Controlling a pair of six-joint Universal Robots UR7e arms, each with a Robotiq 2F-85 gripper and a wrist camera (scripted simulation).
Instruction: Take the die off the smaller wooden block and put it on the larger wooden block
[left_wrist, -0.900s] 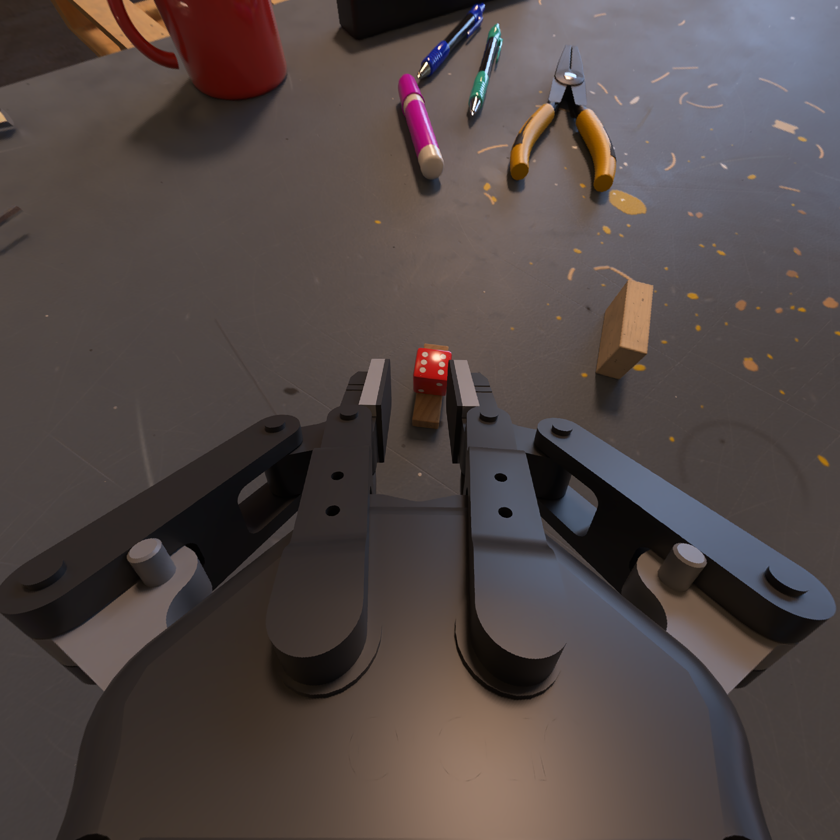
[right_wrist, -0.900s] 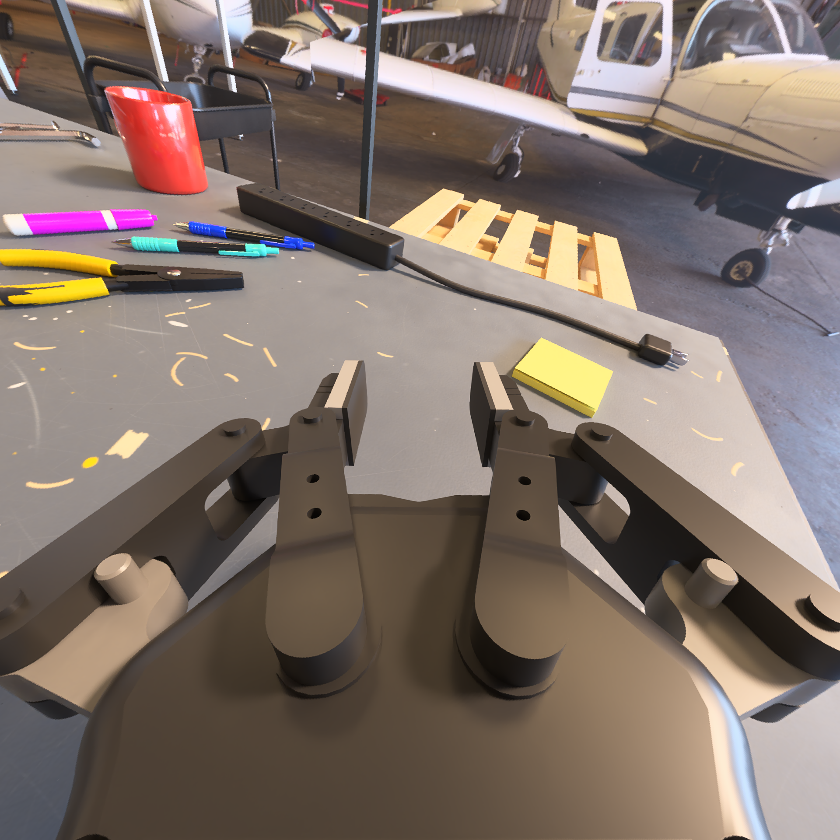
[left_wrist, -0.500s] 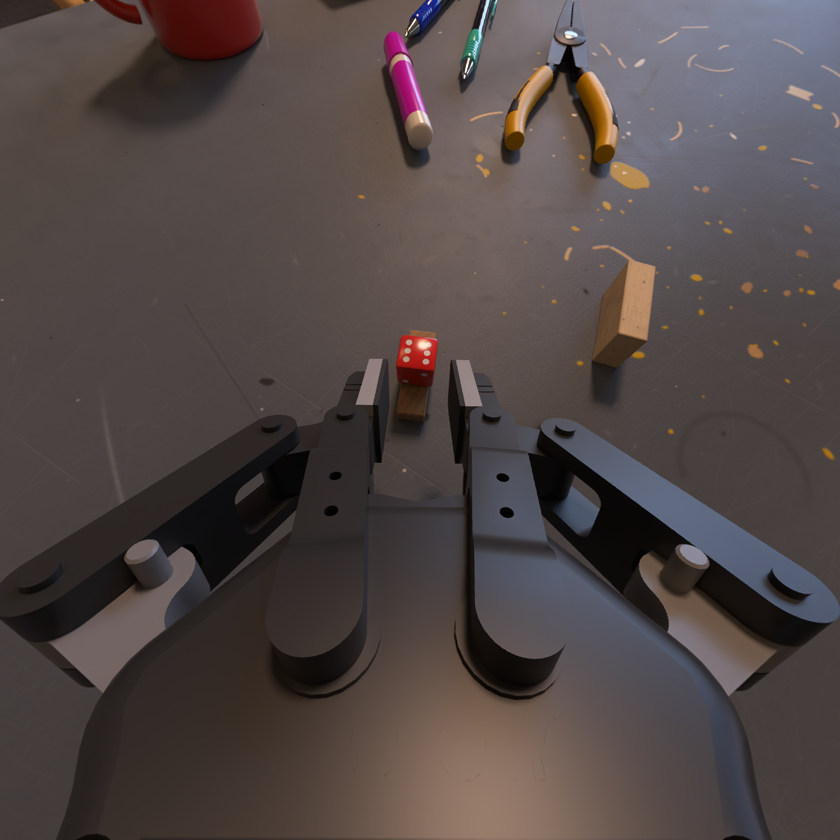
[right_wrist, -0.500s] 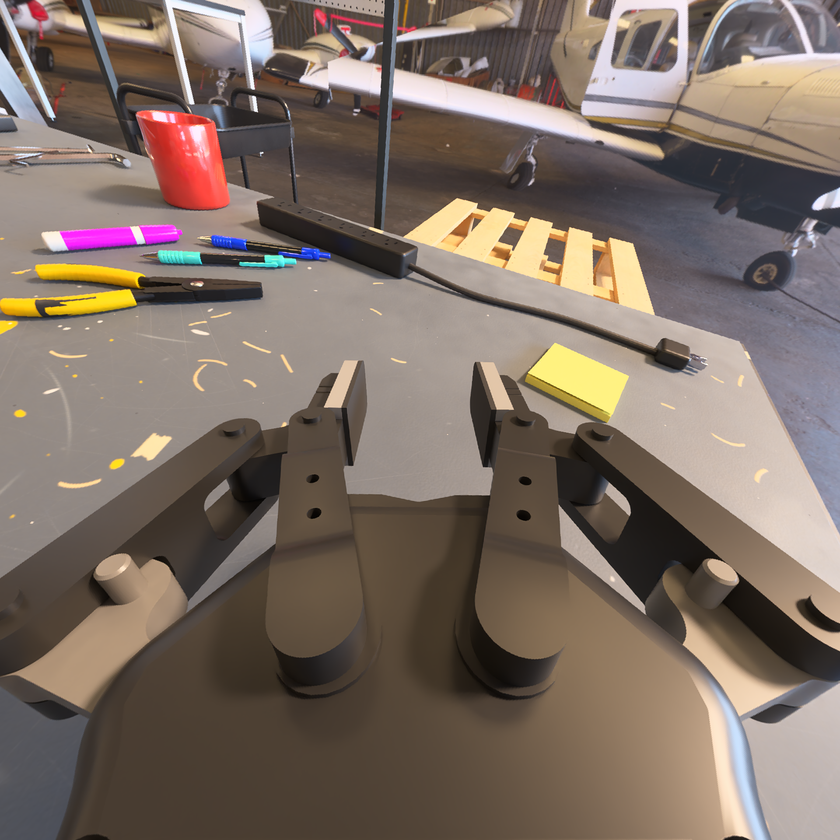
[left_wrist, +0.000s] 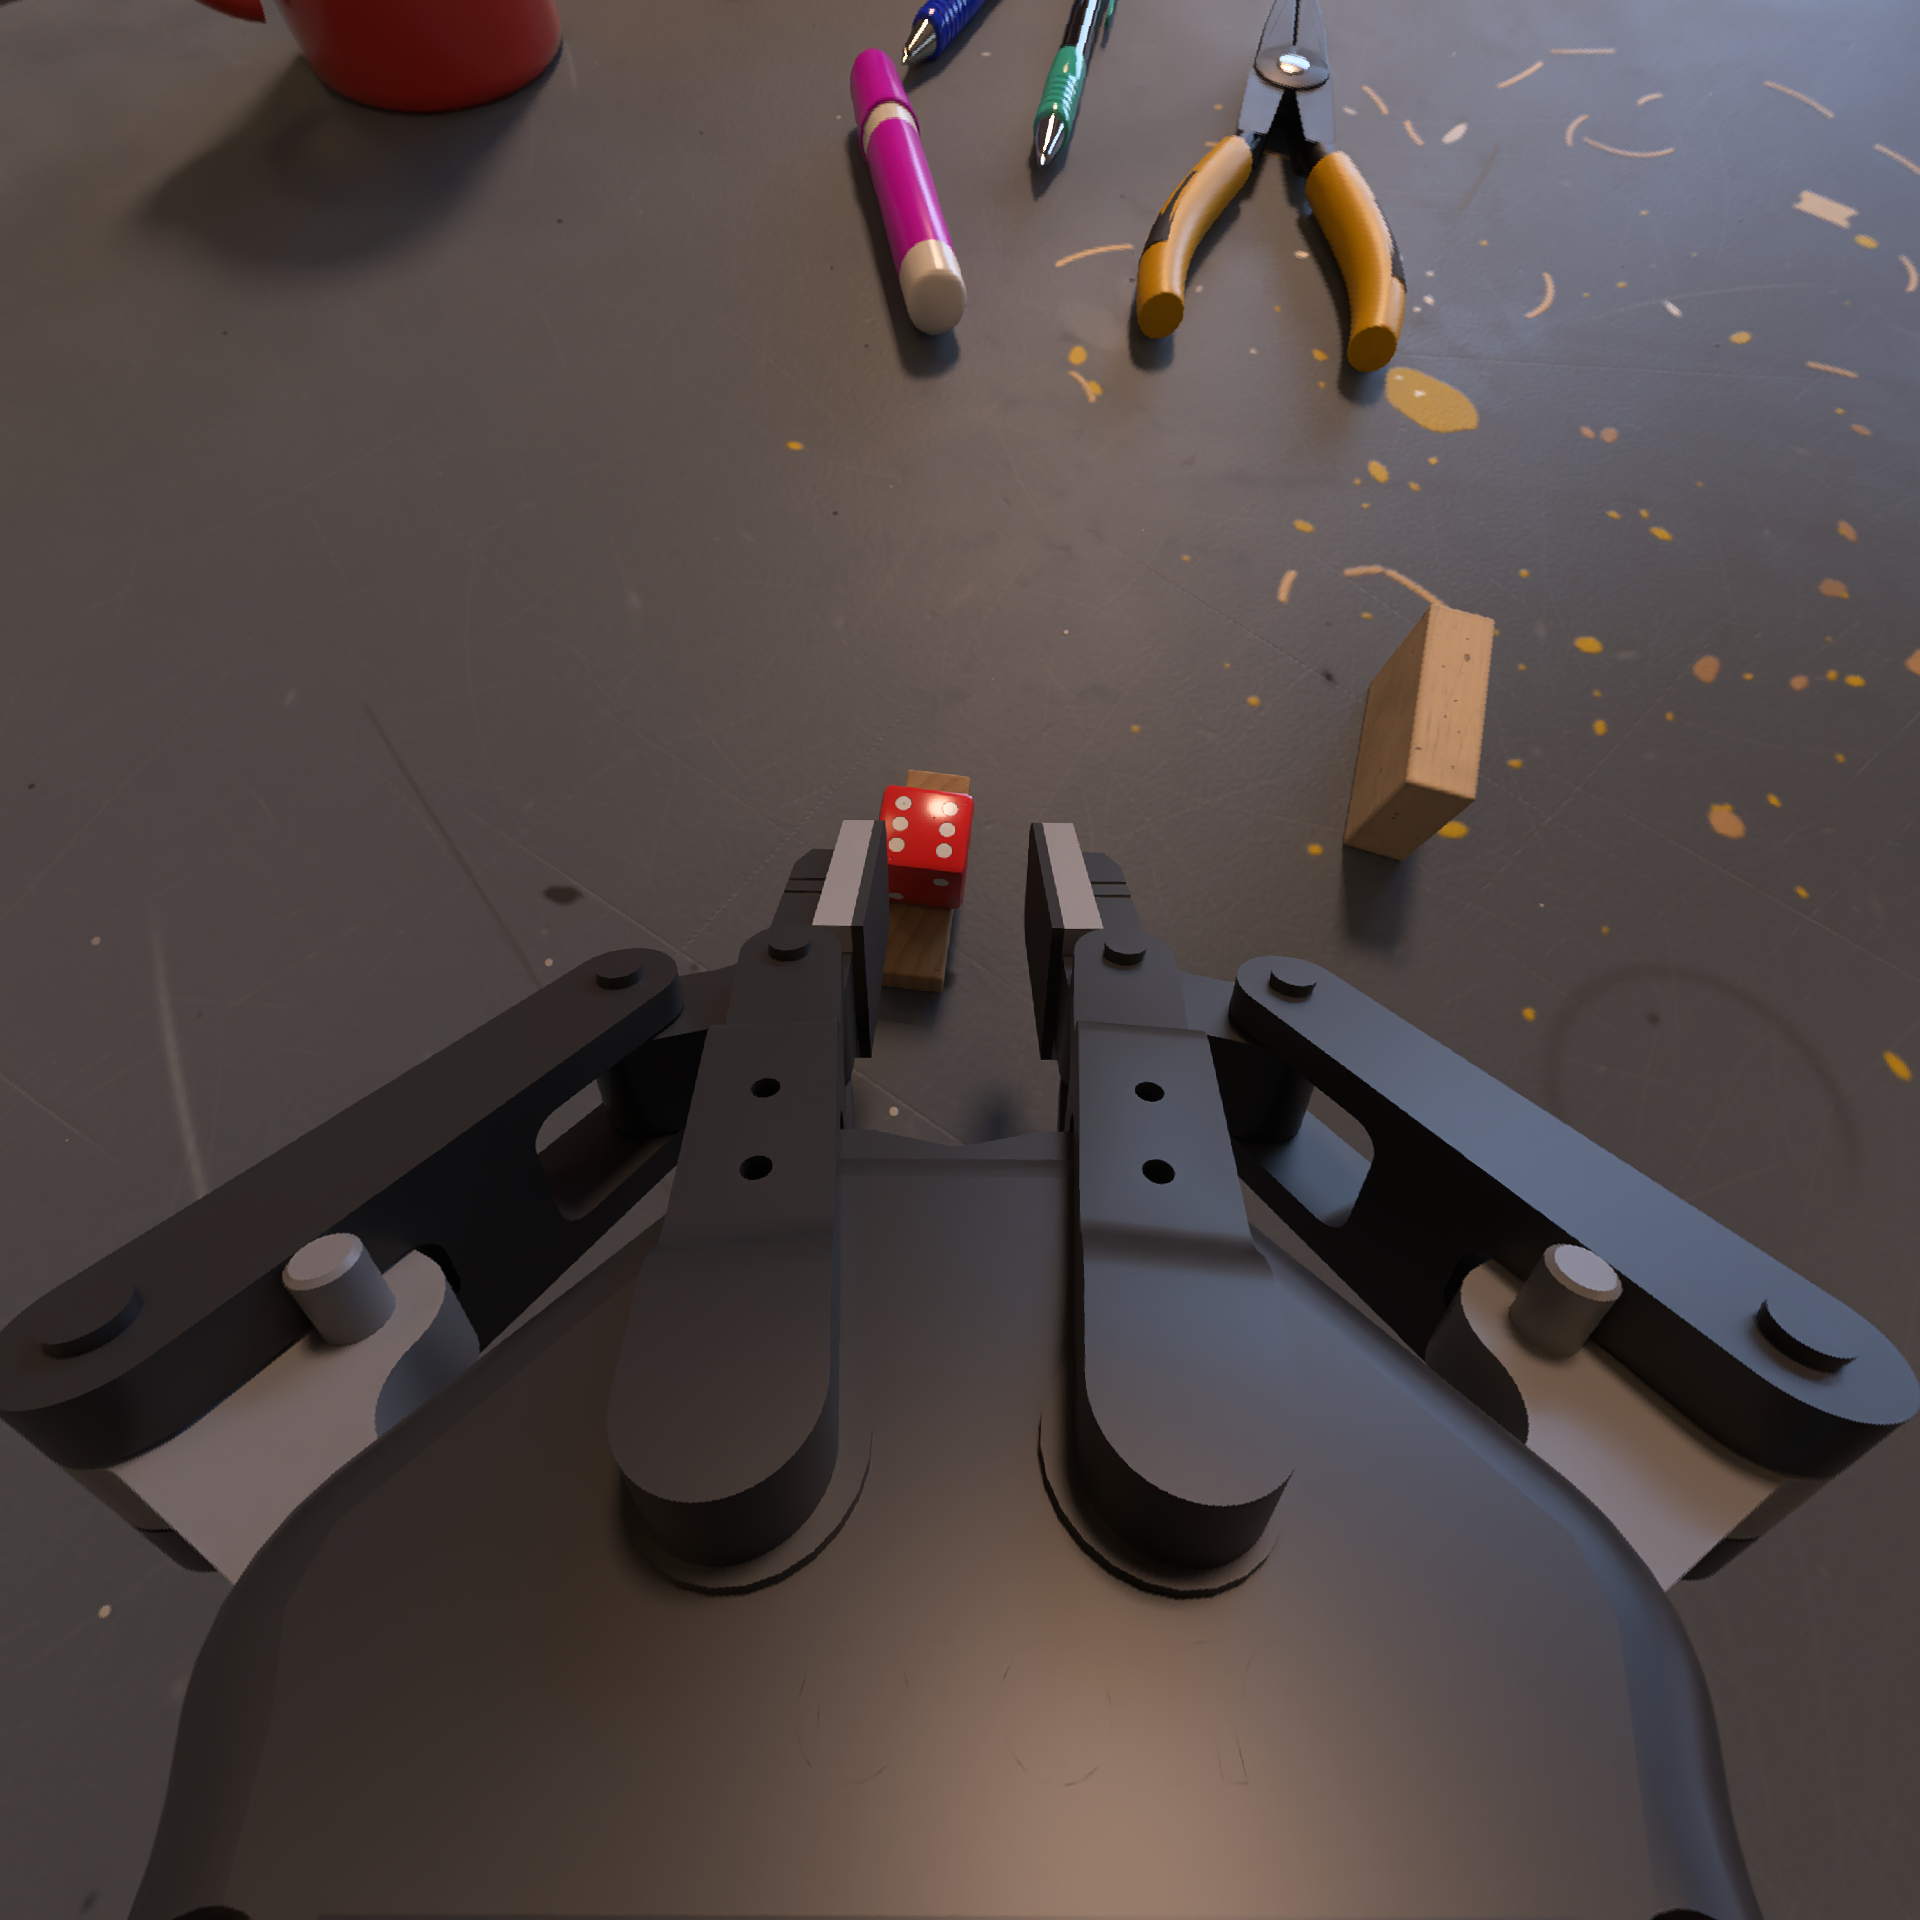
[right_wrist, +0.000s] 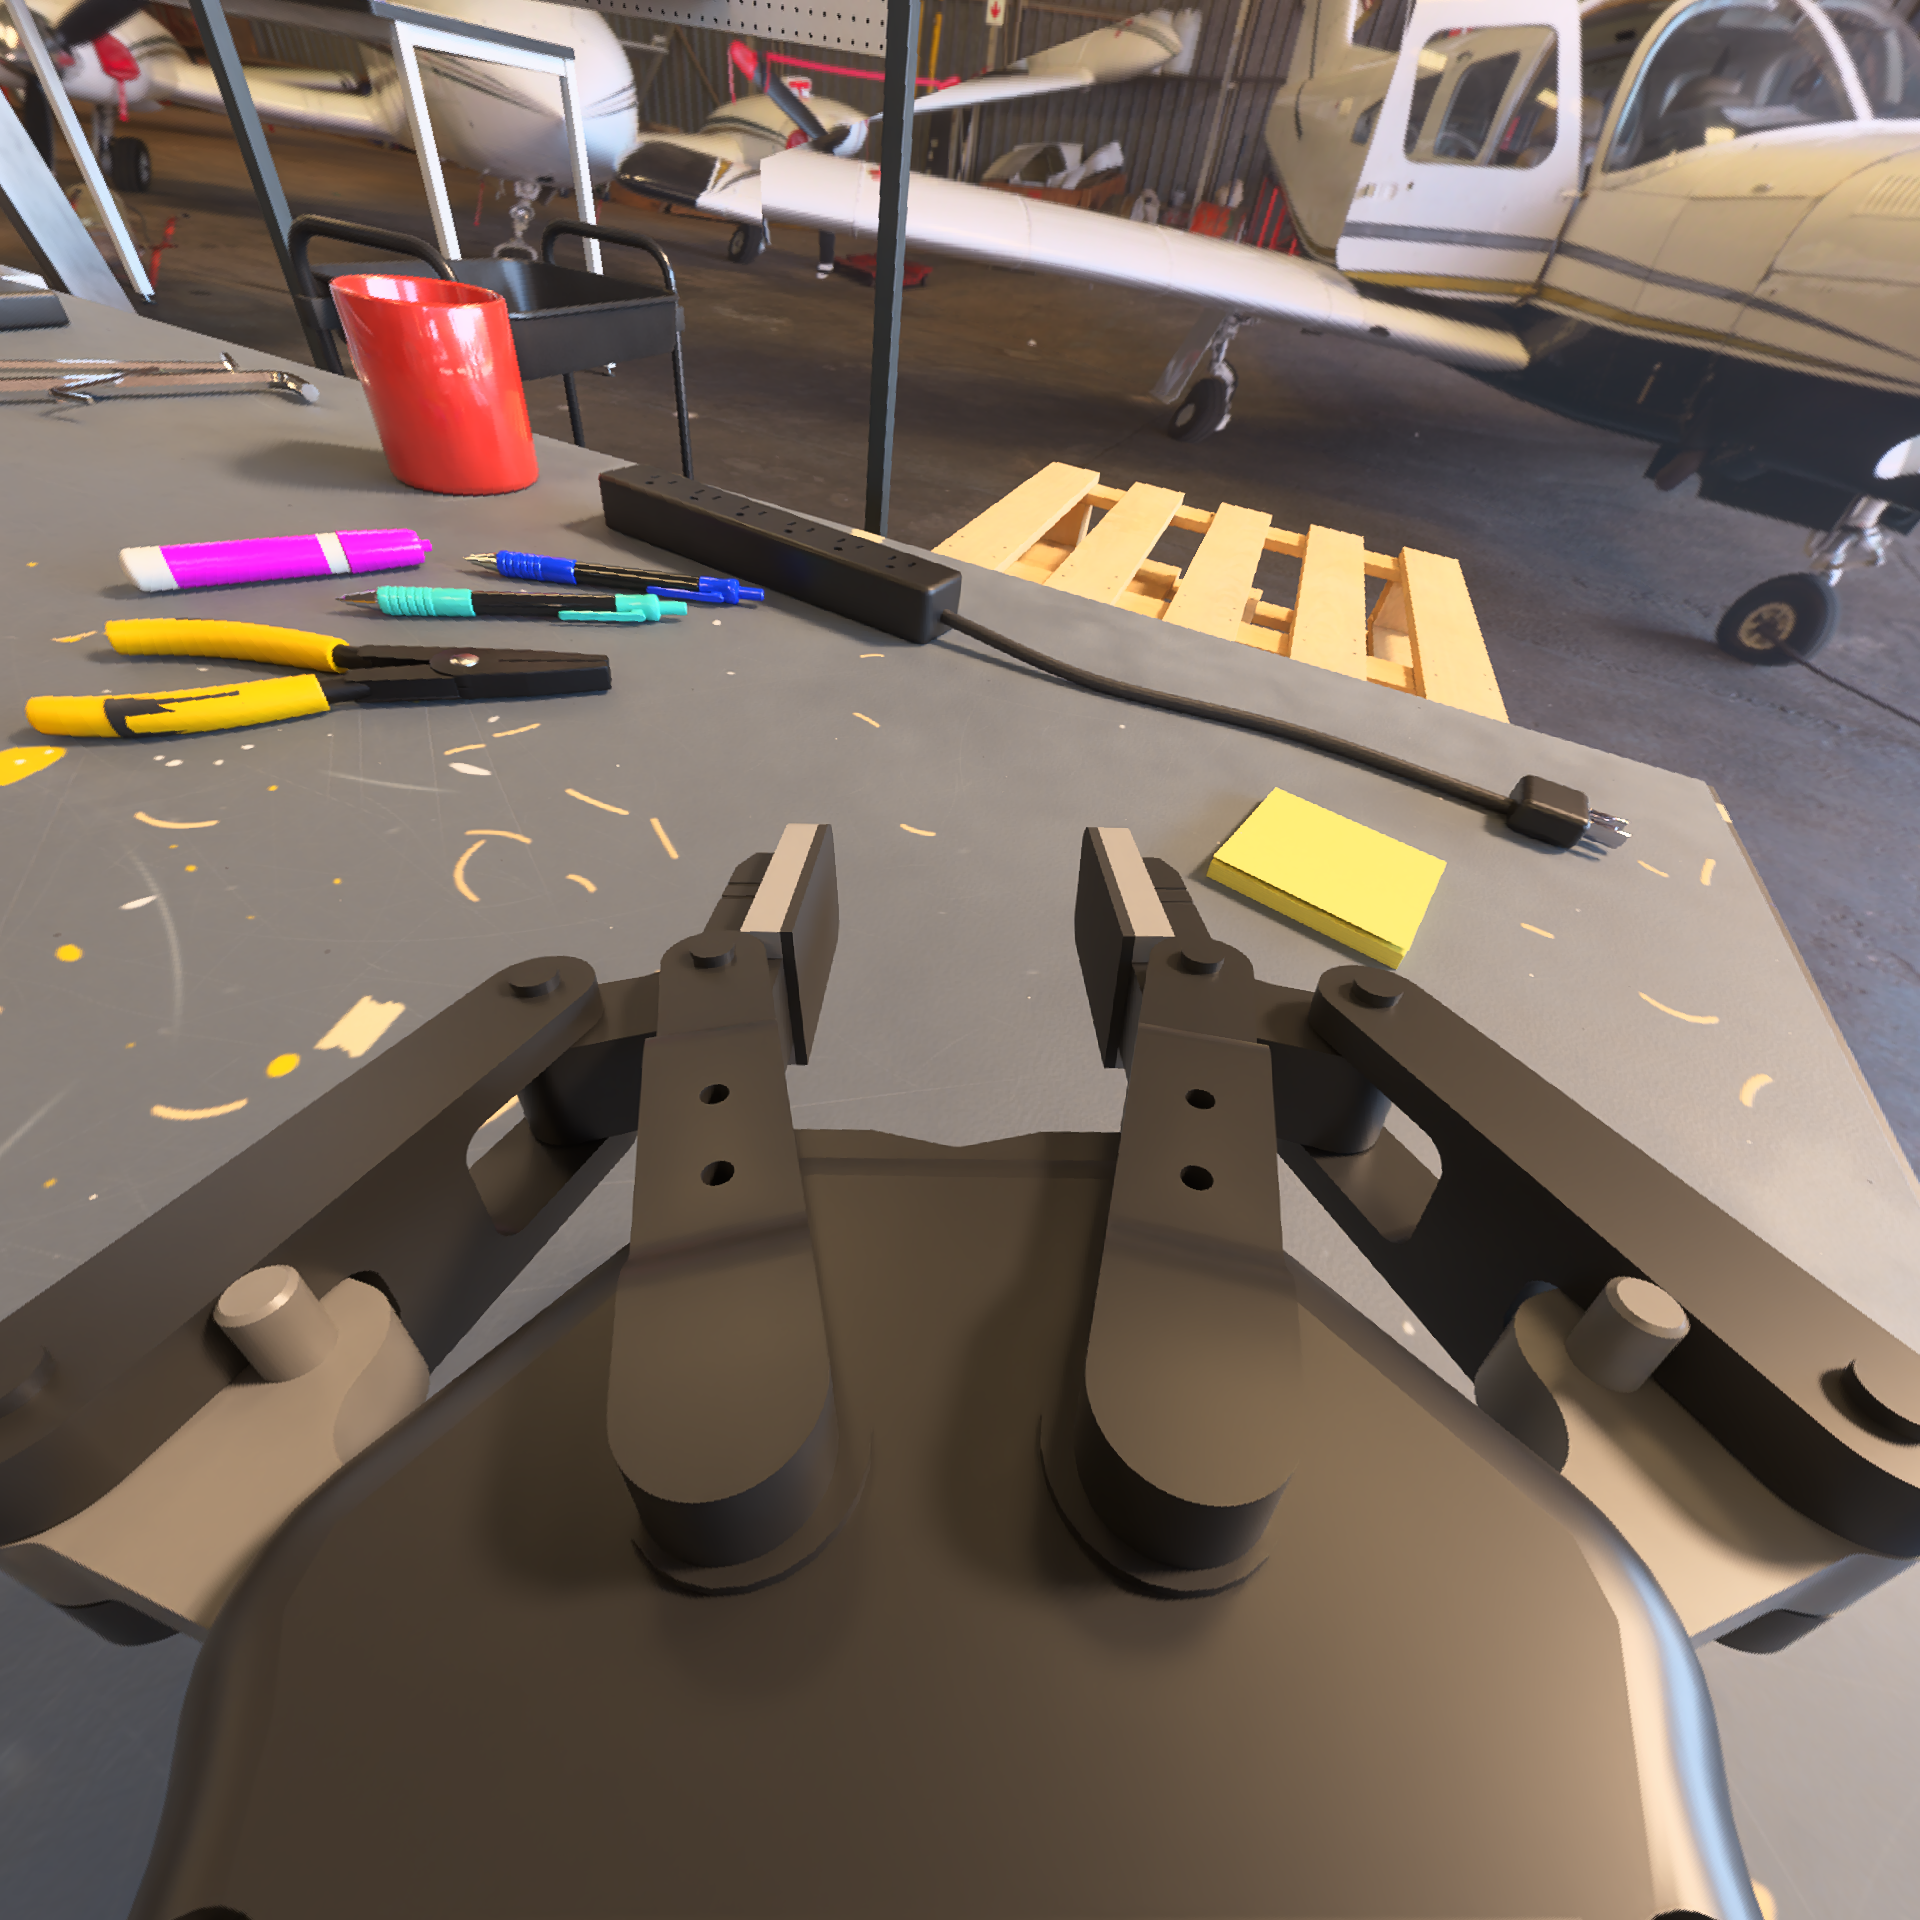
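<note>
While I look down along my left fingers, this is what shows:
My left gripper (left_wrist: 951, 878): fingers parted about a die's width and a half, gripping nothing.
My left-hand pad (left_wrist: 854, 875): crosses the near left edge of the die; I cannot tell whether it touches.
My right-hand pad (left_wrist: 1062, 875): clear of the die, with bare table between.
Die (left_wrist: 928, 844): red with white pips, sitting on the smaller wooden block (left_wrist: 916, 951), a thin dark slab flat on the table (left_wrist: 520, 623).
Larger wooden block (left_wrist: 1421, 732): pale, well off to the right, nothing on it.
Beyond: pink marker (left_wrist: 904, 192), orange-handled pliers (left_wrist: 1273, 208) and a red mug (left_wrist: 436, 47).

Along my right fingers:
My right gripper (right_wrist: 956, 899): wide apart and empty, over bare grey table.
Yellow note pad (right_wrist: 1328, 871): just past my right-hand finger, not touching.
Power strip (right_wrist: 779, 551): black, farther back, its cord running to the table's right edge.
Die and blocks: out of this view.
</note>
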